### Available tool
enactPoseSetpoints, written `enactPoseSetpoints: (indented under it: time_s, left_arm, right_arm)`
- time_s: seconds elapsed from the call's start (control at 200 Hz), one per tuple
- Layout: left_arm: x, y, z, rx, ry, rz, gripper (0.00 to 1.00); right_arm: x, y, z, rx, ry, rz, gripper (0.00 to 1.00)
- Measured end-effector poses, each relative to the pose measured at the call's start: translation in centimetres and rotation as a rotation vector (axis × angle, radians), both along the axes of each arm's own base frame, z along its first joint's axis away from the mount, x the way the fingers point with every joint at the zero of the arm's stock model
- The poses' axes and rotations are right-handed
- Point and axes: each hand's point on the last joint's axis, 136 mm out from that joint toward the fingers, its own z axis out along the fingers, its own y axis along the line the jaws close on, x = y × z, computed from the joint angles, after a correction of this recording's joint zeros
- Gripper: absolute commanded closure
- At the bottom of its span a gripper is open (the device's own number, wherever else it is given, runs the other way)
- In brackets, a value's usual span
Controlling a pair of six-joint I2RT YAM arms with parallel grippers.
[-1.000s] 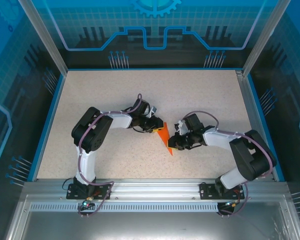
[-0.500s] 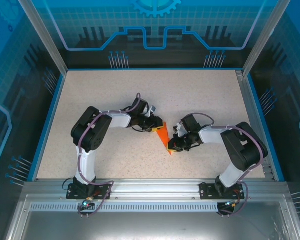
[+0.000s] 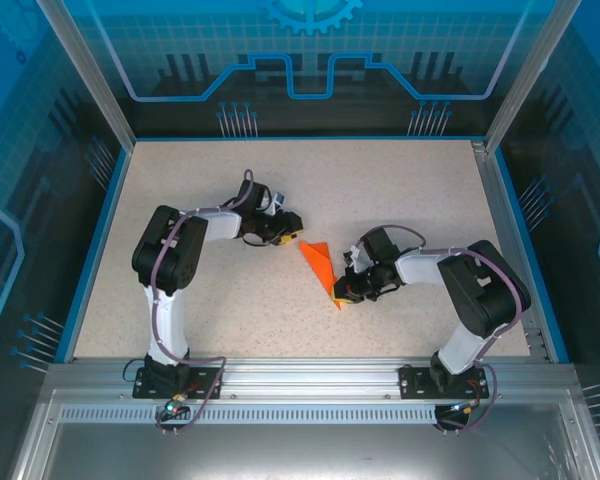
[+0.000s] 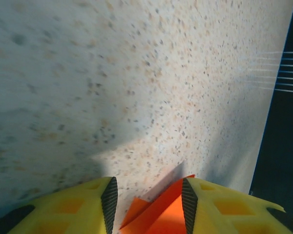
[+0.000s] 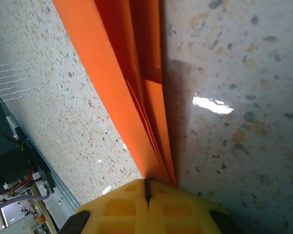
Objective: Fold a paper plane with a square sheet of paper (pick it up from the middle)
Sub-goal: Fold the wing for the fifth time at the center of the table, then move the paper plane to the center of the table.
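Plain orange paper plane [image 3: 321, 270]

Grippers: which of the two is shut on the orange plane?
The right gripper: its jaws pinch the plane's edge, while the left gripper stands open.

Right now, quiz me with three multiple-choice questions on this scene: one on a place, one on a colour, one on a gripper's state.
1. Where is the paper plane? A) middle of the table B) in a bin C) far left corner
2. Its colour? A) white B) blue C) orange
3. The right gripper is: A) wide open B) shut on the paper plane C) lifted clear
Answers: 1 A, it lies mid-table; 2 C, bright orange; 3 B, its fingers pinch the paper.
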Motion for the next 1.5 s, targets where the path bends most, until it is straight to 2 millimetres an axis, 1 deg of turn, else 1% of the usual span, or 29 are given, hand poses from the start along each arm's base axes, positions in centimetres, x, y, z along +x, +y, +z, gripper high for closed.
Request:
enactPoseSetpoints:
  time_s: [0.05, 0.11, 0.165, 0.23, 0.27, 0.335, 0.385, 0.42, 0.51, 0.58, 0.64, 0.695, 0.75, 0.795, 0.86, 0.95, 1.085, 1.195, 1.295, 1.38, 1.495]
  left_arm:
    - [-0.1, 0.4, 0.1, 0.016, 0.006, 0.009, 0.55]
    - [-0.3, 0.8, 0.8, 0.031, 0.007, 0.020, 0.54]
    - [-0.6, 1.0, 2.0, 0.038, -0.005, 0.028, 0.51]
    - [-1.0, 1.2, 3.9, 0.052, -0.027, 0.044, 0.49]
    - [-1.3, 1.4, 5.0, 0.065, -0.039, 0.054, 0.46]
    - [-2.0, 1.3, 6.6, 0.097, -0.059, 0.065, 0.43]
    - [-2.8, 1.0, 7.2, 0.125, -0.058, 0.063, 0.39]
    - [-3.5, 0.6, 7.4, 0.150, -0.050, 0.060, 0.38]
    - [-5.2, -0.6, 7.1, 0.217, -0.018, 0.044, 0.37]
    - [-6.8, -1.6, 6.6, 0.266, 0.016, 0.025, 0.35]
    - [-8.0, -2.3, 6.3, 0.318, 0.035, 0.010, 0.33]
    - [-8.6, -2.7, 6.3, 0.362, 0.046, 0.008, 0.31]
    - [-9.1, -3.1, 6.5, 0.388, 0.050, 0.009, 0.31]
    - [-9.3, -3.2, 6.5, 0.398, 0.059, 0.017, 0.30]
    - [-9.5, -2.9, 6.3, 0.418, 0.075, 0.029, 0.26]
    - [-9.6, -2.8, 5.4, 0.438, 0.111, 0.044, 0.25]
    - [-9.3, -3.7, 4.1, 0.457, 0.153, 0.045, 0.25]
    - [-9.4, -4.4, 3.0, 0.459, 0.183, 0.043, 0.25]
    - [-9.3, -4.8, 2.2, 0.458, 0.209, 0.035, 0.27]
    - [-9.1, -5.0, 1.7, 0.464, 0.217, 0.033, 0.29]
    - [-9.5, -4.7, 1.4, 0.478, 0.233, 0.032, 0.37]
  right_arm:
    - [0.0, 0.0, 0.0, 0.000, 0.003, -0.005, 0.94]
    - [0.1, 0.1, 0.1, 0.004, 0.008, -0.015, 0.90]
    - [0.1, 0.2, 0.3, 0.006, 0.005, -0.026, 0.88]
    - [0.2, 0.2, 0.5, 0.003, -0.008, -0.039, 0.84]
    - [0.1, 0.1, 0.7, -0.002, -0.017, -0.049, 0.82]
    - [0.3, -0.2, 1.5, -0.003, -0.048, -0.067, 0.77]
    - [0.6, -0.3, 2.7, 0.004, -0.086, -0.075, 0.72]
    - [1.0, -0.4, 3.7, 0.008, -0.128, -0.086, 0.70]
    - [2.2, -1.5, 6.0, 0.008, -0.219, -0.125, 0.66]
    - [3.4, -3.3, 7.1, -0.010, -0.272, -0.189, 0.63]
    - [4.2, -5.3, 7.3, -0.035, -0.293, -0.259, 0.61]
    - [4.5, -7.2, 6.9, -0.063, -0.291, -0.323, 0.60]
    - [4.4, -8.6, 6.3, -0.085, -0.279, -0.364, 0.59]
    - [4.1, -9.2, 5.9, -0.098, -0.269, -0.380, 0.58]
    - [3.6, -9.4, 5.5, -0.101, -0.258, -0.380, 0.56]
    - [3.4, -9.2, 5.5, -0.091, -0.255, -0.372, 0.54]
    - [3.3, -8.9, 5.7, -0.072, -0.251, -0.361, 0.51]
    - [3.3, -8.6, 5.9, -0.057, -0.255, -0.350, 0.48]
    - [3.1, -7.9, 5.9, -0.043, -0.258, -0.324, 0.47]
    - [2.7, -7.1, 5.3, -0.044, -0.240, -0.289, 0.47]
    - [2.1, -5.8, 4.3, -0.056, -0.204, -0.240, 0.46]
